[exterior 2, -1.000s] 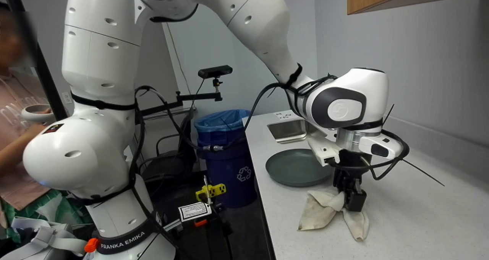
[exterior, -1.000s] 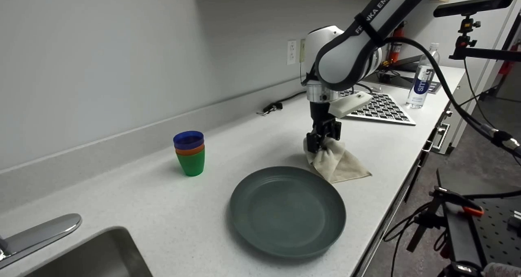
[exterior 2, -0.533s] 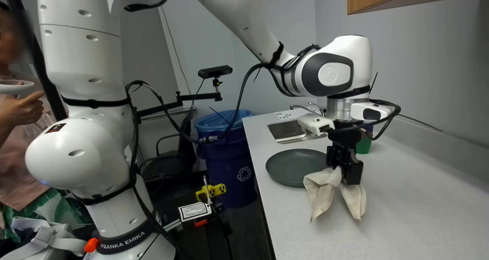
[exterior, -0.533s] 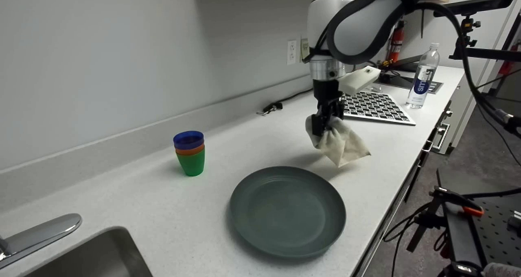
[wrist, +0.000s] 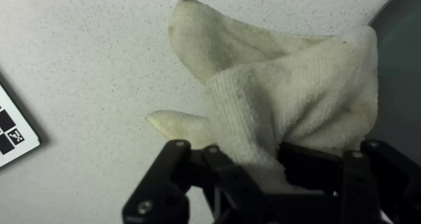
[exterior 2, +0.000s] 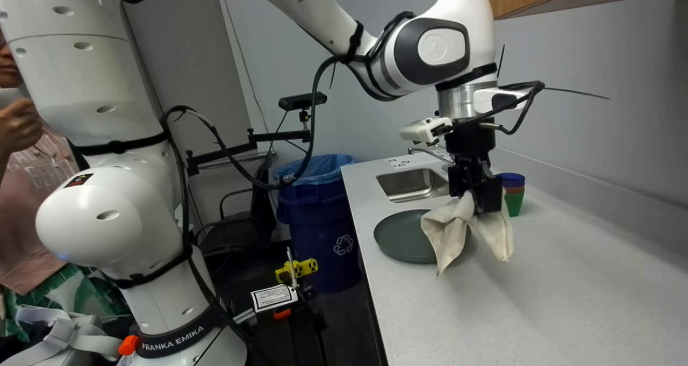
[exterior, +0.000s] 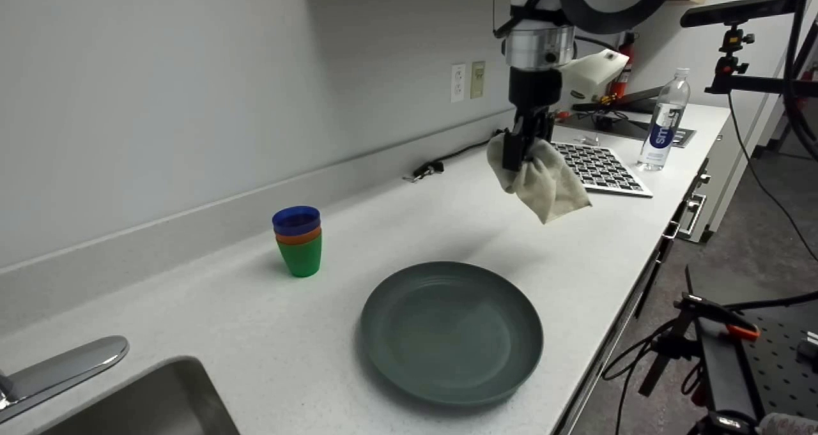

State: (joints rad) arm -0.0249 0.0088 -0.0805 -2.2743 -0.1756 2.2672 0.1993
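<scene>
My gripper (exterior 2: pixel 474 200), jaws close together, pinches the bunched cloth (exterior: pixel 551 183), which hangs above the counter (exterior: pixel 383 230), beyond the plate (exterior: pixel 450 333) in an exterior view. I judge it light, limp, unbreakable; gathered folds give the surest hold.

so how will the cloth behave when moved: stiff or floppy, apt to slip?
Probably floppy: the cloth sags in folds, corners hanging below the gripper. Likely light for its size, since it looks like plain ribbed fabric. Slipping seems unlikely, with fabric bunched between the fingers.
</scene>
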